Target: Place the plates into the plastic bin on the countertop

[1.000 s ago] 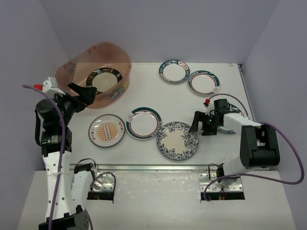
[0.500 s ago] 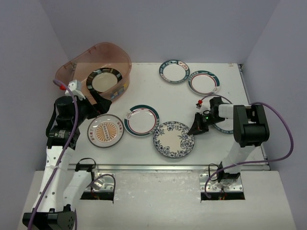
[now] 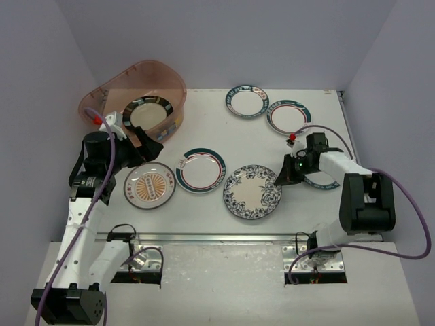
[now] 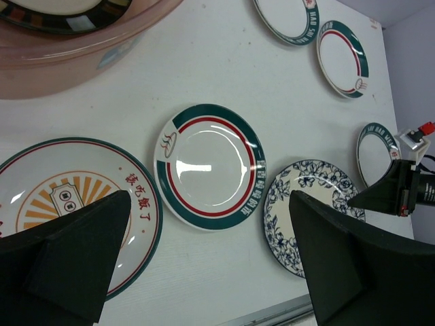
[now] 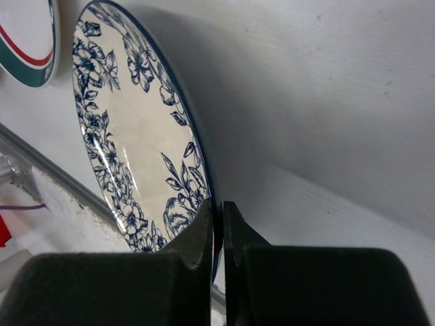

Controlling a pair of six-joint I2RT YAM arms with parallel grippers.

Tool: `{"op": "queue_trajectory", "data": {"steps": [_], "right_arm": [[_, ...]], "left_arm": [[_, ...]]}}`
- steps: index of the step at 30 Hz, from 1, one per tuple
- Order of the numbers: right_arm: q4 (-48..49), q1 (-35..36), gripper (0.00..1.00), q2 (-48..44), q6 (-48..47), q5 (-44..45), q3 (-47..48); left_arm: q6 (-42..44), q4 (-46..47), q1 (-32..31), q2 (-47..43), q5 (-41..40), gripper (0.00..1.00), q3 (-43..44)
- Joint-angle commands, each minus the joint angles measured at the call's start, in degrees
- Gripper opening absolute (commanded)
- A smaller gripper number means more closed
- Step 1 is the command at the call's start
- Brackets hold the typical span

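Step in hand: pickup of the blue floral plate, which lies at about 5 o'clock on the countertop. The right gripper is clenched on its rim at the plate's 2 o'clock edge, one finger above and one below. The plate faces upward. Being round, it has no long axis, and whether the gripped edge has left the surface cannot be told. The next move probably calls for a lift, then a carry toward the plastic bin at 10 o'clock, where a black-rimmed plate already sits. The left gripper, released with jaws wide, hangs near the bin's 5 o'clock side, so the route should clear it.
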Motion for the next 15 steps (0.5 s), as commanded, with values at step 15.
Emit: {"op": "queue_trajectory", "data": {"steps": [15], "right_arm": [[22.69, -5.0, 0.0, -18.82, 23.87, -27.86, 2.73]], "left_arm": [[-7.34, 20.32, -14.26, 12.35, 11.21, 1.0, -1.36]]}}
